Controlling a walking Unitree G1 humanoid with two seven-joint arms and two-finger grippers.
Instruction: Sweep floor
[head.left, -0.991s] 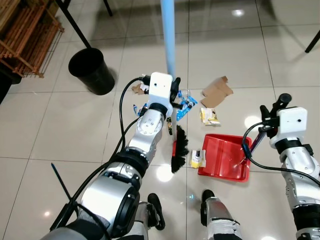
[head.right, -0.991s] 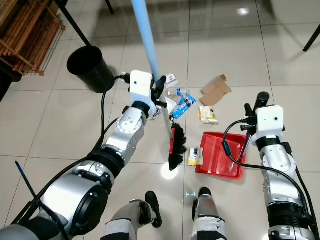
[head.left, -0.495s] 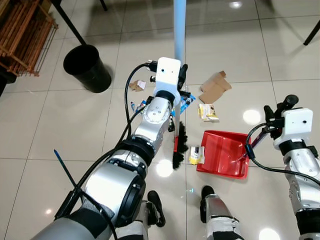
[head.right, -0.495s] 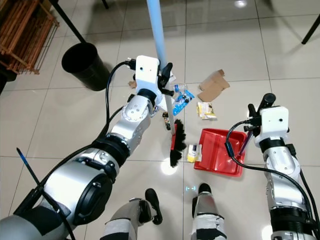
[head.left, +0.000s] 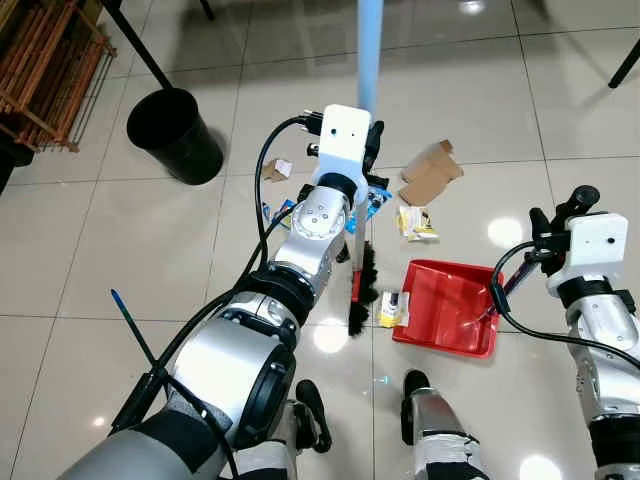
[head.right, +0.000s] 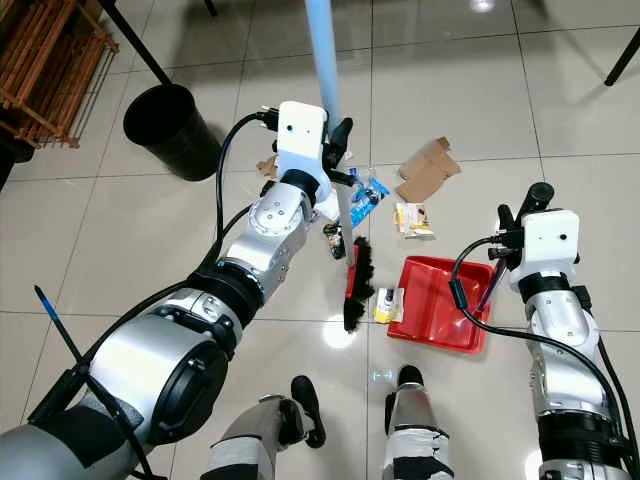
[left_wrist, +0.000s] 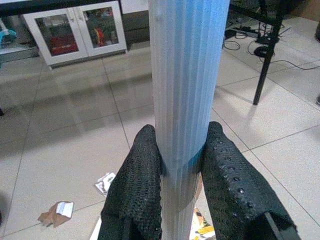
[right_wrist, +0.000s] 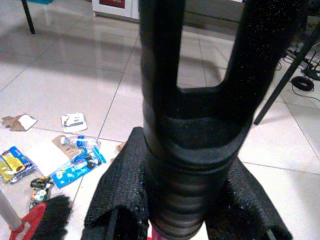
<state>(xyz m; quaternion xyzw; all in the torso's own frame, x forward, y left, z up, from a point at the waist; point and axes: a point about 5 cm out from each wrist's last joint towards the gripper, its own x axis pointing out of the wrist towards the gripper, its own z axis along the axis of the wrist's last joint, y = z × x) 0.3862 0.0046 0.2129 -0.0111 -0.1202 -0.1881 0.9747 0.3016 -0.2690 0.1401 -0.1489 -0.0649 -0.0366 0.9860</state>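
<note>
A broom with a light blue handle (head.left: 367, 50) stands nearly upright, its red head and black bristles (head.left: 362, 290) on the tiles. My left gripper (head.left: 368, 142) is shut on the handle; in the left wrist view both fingers (left_wrist: 142, 170) press the ribbed blue handle (left_wrist: 186, 90). A red dustpan (head.left: 455, 300) lies just right of the bristles. My right gripper (head.left: 562, 208) is shut on its black handle (right_wrist: 192, 125). A small packet (head.left: 392, 310) lies at the dustpan's lip. Cardboard (head.left: 430, 172), a yellow packet (head.left: 415, 222) and blue wrappers (head.left: 380, 198) lie beyond the broom.
A black bin (head.left: 175, 135) stands at the far left, beside a wooden rack (head.left: 45, 60). Dark furniture legs (head.left: 150, 45) cross the upper corners. A brown scrap (head.left: 275, 170) lies left of the broom. My feet (head.left: 415, 385) are just below the dustpan.
The broom and my left gripper have shifted a little to the right, bringing the handle more upright. The dustpan and my right gripper have stayed put.
</note>
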